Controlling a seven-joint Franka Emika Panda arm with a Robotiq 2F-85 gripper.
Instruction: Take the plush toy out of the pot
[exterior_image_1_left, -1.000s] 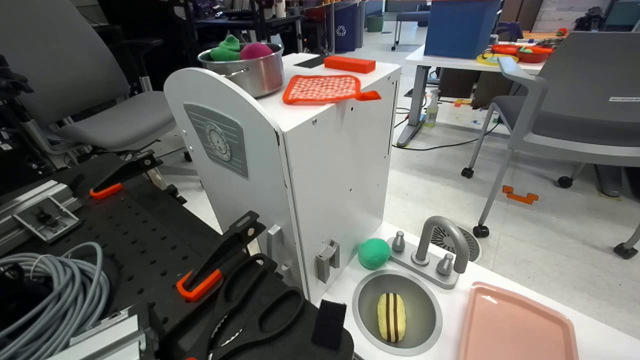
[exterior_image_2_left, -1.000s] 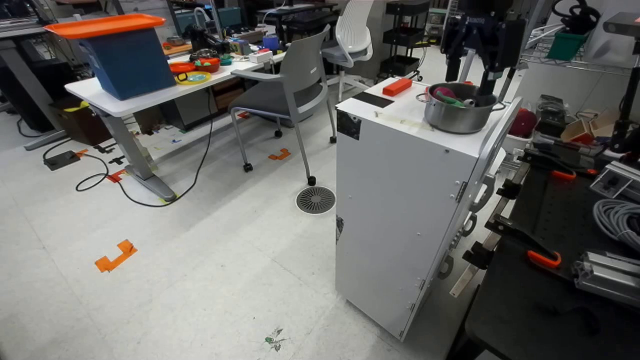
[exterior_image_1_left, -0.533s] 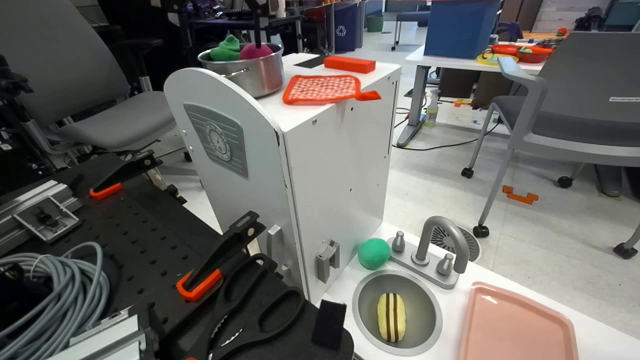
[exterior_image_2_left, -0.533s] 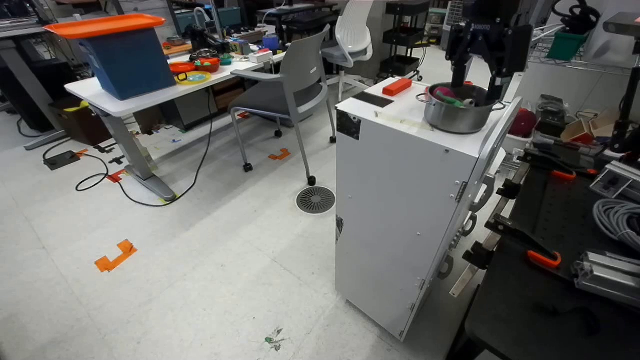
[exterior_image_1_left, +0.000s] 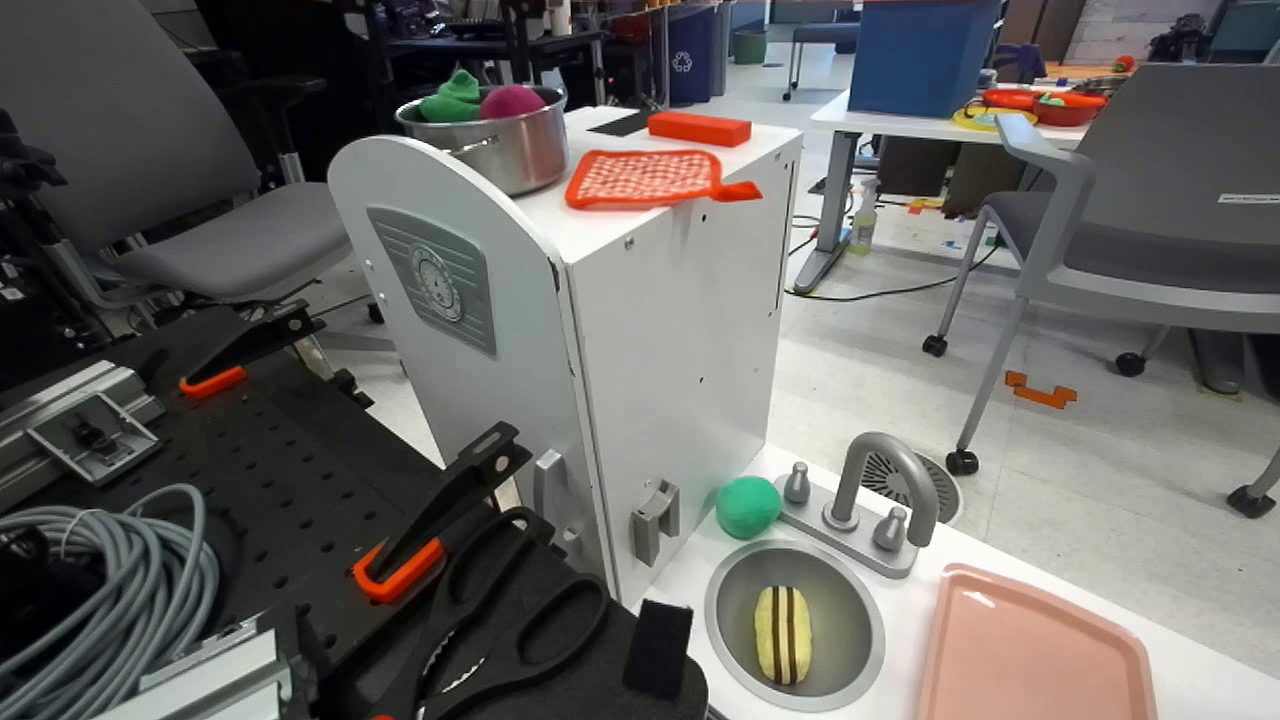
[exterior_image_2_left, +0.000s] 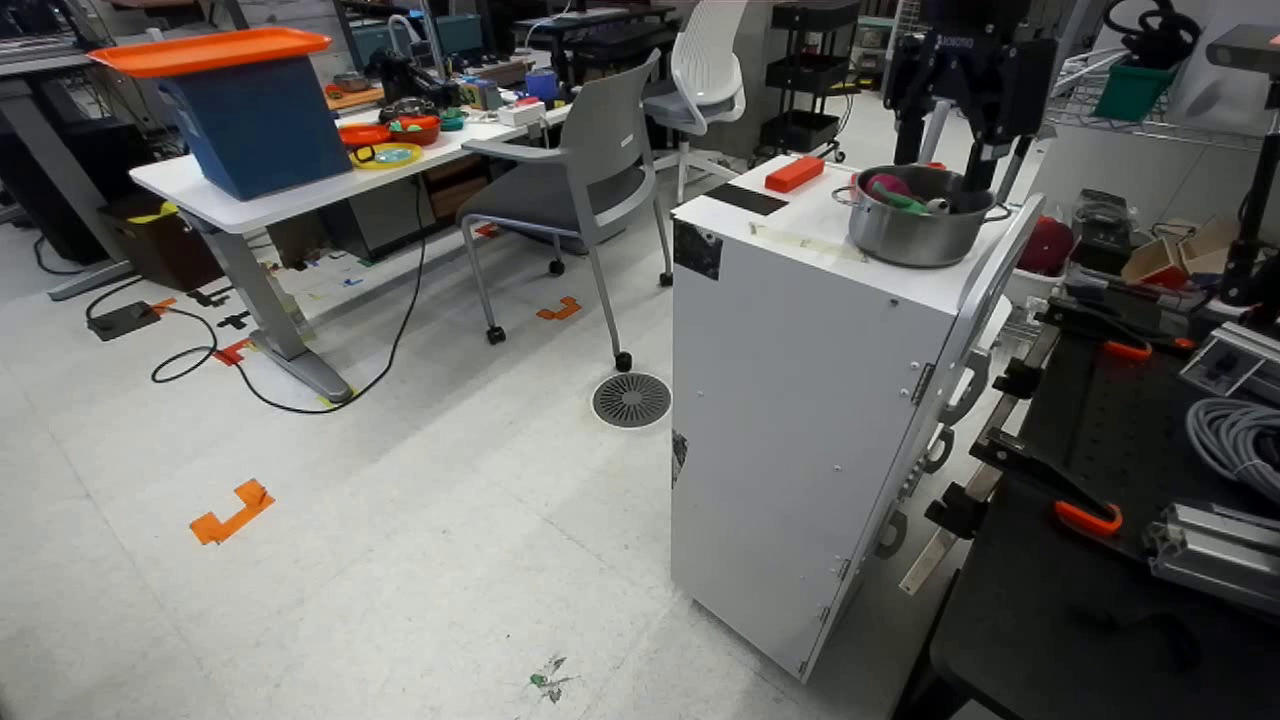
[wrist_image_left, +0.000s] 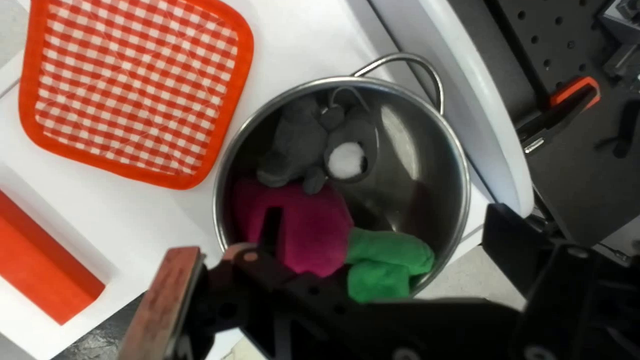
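We find the toy (wrist_image_left: 320, 230) inside the pot (exterior_image_2_left: 912, 238), its magenta body lying by the pot's wall and its green part (wrist_image_left: 390, 250) along that same wall. In an exterior view, magenta and green both show above the pot's near rim. Sharing the pot is a grey animal (wrist_image_left: 300, 142) with a white muzzle (wrist_image_left: 345, 160), its limbs meeting the magenta body. Over the pot we have the gripper (exterior_image_2_left: 940, 176), its jaws spread wide; we cannot tell whether a finger dips below the pot's rim. The pot stands upright on top of a white cabinet (exterior_image_2_left: 790, 400), just beside a curved panel (exterior_image_1_left: 530, 340). Also just beside the pot we see a checked potholder (wrist_image_left: 135, 90) and, near the pot, a red block (wrist_image_left: 45, 260). Well below the pot, in an exterior view, a white tabletop (exterior_image_1_left: 908, 612) carries a green ball (exterior_image_1_left: 748, 507), a sink (exterior_image_1_left: 845, 640) with a yellow striped piece (exterior_image_1_left: 783, 635), a faucet (exterior_image_1_left: 850, 485) and a pink tray (exterior_image_1_left: 1040, 650). Lower than the pot too, on the panel's side of it, we have a black tabletop (exterior_image_1_left: 290, 470) with a coiled cable (exterior_image_1_left: 135, 590), clamps (exterior_image_1_left: 455, 495) and scissors (exterior_image_1_left: 500, 655). Well apart from the pot, in both exterior views, are a blue bin (exterior_image_1_left: 920, 60) and a grey chair (exterior_image_1_left: 1190, 170).
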